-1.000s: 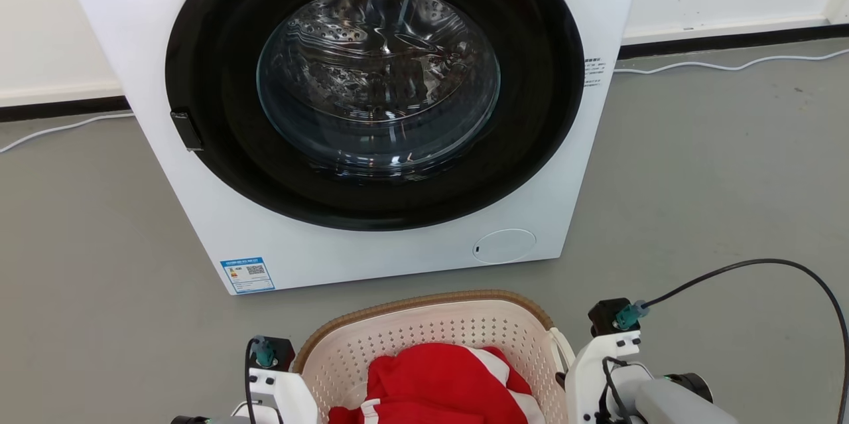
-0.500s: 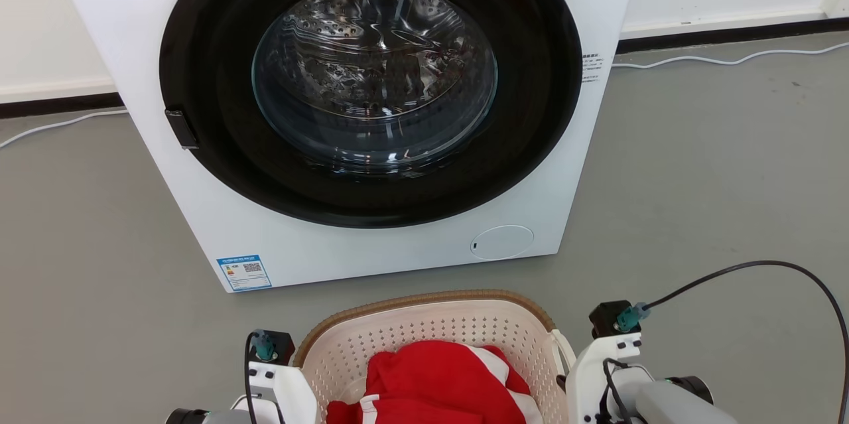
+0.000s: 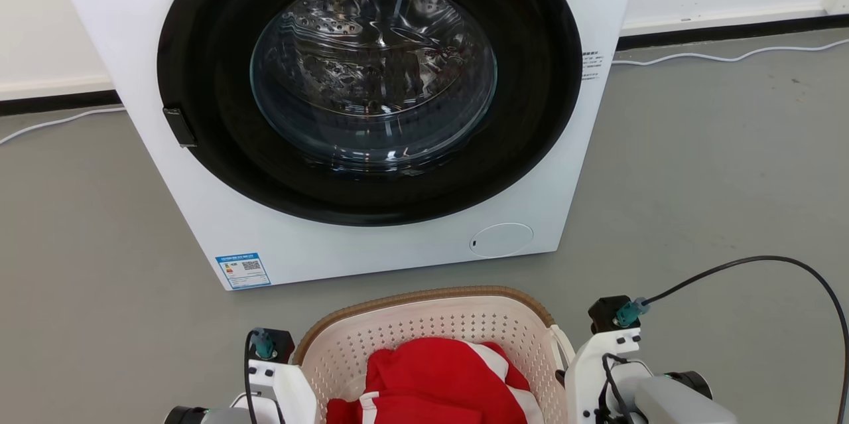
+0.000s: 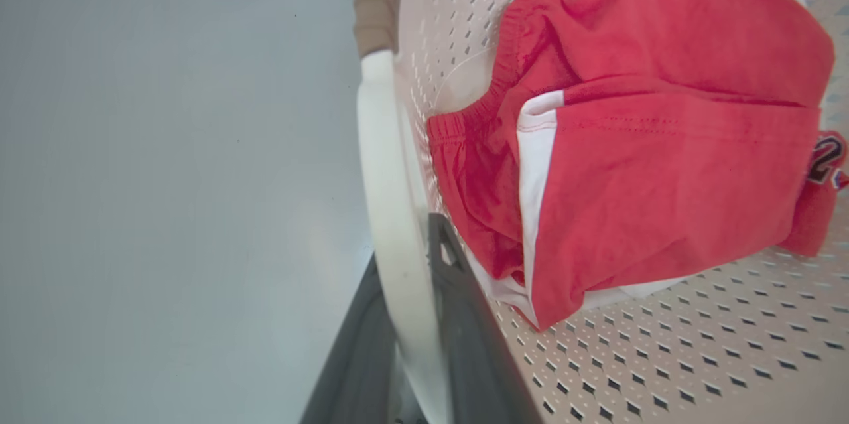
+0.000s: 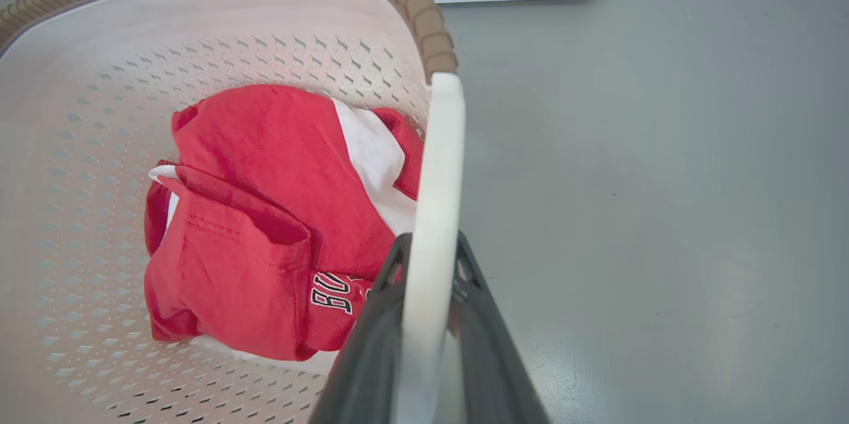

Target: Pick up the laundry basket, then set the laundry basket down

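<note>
The laundry basket [image 3: 424, 326] (red garment [image 3: 431, 377] inside) is held before the washing machine [image 3: 371, 251]; the left tool [image 4: 408, 258] is clamped on its left handle [image 4: 388, 178], the right tool [image 5: 430, 241] on its right handle [image 5: 438, 165].

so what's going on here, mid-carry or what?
Two-arm grasp on the laundry basket. The left gripper is closed on its left handle and the right gripper on its right handle, one finger on each side of the white bar. A red and white garment lies inside. The basket is right in front of the washing machine, whose round door looks shut. Whether it's off the floor can't be told.
</note>
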You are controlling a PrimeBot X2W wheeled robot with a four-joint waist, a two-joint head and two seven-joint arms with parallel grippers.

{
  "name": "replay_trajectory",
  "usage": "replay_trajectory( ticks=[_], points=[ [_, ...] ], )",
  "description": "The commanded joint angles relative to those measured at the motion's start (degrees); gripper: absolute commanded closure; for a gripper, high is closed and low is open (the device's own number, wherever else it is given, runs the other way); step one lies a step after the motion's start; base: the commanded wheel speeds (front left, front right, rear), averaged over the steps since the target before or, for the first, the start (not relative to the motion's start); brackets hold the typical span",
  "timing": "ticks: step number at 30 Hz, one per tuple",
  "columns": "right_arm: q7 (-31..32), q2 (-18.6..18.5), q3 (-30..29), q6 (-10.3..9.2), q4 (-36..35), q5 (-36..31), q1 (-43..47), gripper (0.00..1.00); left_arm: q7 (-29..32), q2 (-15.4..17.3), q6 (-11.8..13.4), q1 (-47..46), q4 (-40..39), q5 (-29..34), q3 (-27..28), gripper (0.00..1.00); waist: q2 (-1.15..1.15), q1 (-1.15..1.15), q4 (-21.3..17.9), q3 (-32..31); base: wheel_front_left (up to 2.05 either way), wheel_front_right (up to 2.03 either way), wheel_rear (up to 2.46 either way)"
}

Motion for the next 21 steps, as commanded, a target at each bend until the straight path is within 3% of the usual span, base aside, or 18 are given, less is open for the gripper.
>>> replay_trajectory(
  ticks=[1,21],
  points=[
    [-1.31,0.62,0.63,0.42,-0.92,0.56,-2.43,1.0,-0.53,1.21,-0.66,-3.36,-0.84,-0.46,0.69,1.0,0.0,0.0,-0.04,0.07,0.0,0.0,0.0],
    [-1.81,0.62,2.73,0.42,-0.47,2.88,-2.91,1.0,-0.78,1.33,-0.66,-4.0,-0.42,-1.57,-0.47,1.0,0.0,0.0,0.16,0.61,0.0,0.0,0.0]
  ],
)
